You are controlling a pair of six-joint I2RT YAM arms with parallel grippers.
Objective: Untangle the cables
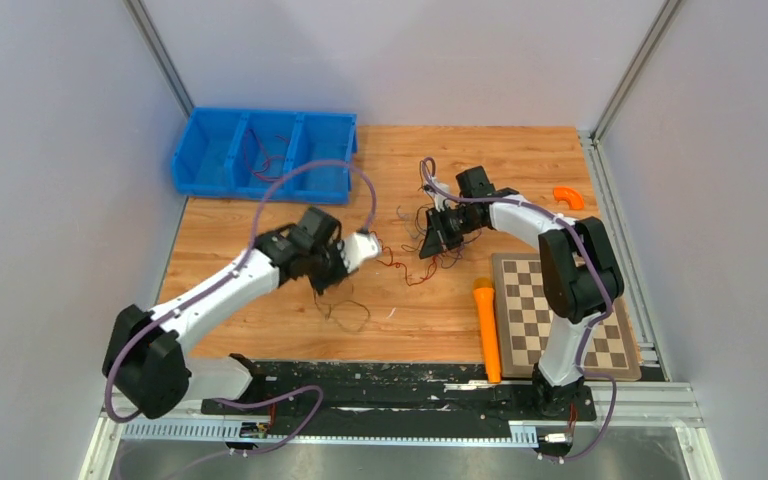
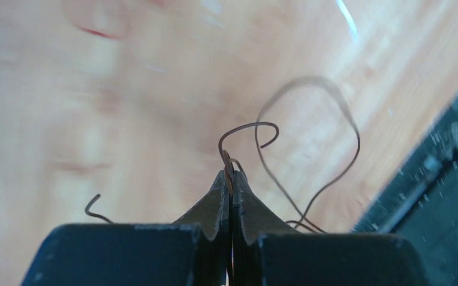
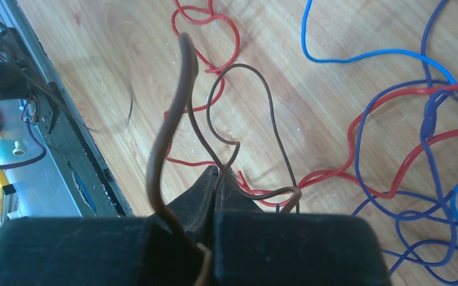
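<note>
**Top view.** We find the cables (image 1: 415,268) tangled on the table (image 1: 520,170), between the left gripper (image 1: 372,248) and the right gripper (image 1: 429,240). A loose loop (image 1: 346,312) lies nearer the arm bases. Single strands and jaw gaps are too small to resolve here.

**Left wrist view.** The left gripper (image 2: 231,179) is pressed together, pinching a thin brown strand (image 2: 247,126) close to its curled end. With so little wire behind the grip, a pull could slip it free. The background is blurred.

**Right wrist view.** The right gripper (image 3: 219,177) is pressed together on a brown cable (image 3: 170,125). The red cable (image 3: 393,161) and blue cables (image 3: 364,56) cross just beyond it. Pulling the arms apart could tighten those crossings. The gripper body hides the cable's lower run, and we cannot tell whether both arms hold one wire.
</note>
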